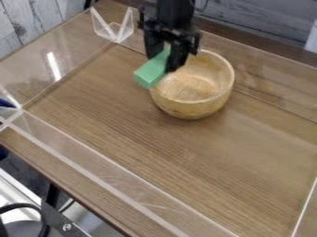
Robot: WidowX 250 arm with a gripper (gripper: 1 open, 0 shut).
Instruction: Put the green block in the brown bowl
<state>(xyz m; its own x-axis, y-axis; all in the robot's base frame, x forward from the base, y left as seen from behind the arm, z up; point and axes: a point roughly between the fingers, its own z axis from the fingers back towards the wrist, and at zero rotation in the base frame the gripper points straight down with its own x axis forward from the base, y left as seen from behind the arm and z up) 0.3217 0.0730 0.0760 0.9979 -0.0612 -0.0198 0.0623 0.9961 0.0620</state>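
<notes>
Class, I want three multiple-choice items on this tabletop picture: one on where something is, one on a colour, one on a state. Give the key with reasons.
1. Where is the green block?
A. Held at the brown bowl's left rim
B. Flat on the table
C. On the clear plastic stand

2. What colour is the bowl?
A. Blue
B. Light tan
C. Black

3. What is the gripper doing?
A. Open, holding nothing
B. Shut on the block
C. Out of view

Key: A, the block hangs tilted from the gripper beside the rim; B, pale wood grain shows; B, its fingers clamp the block's upper end.
</notes>
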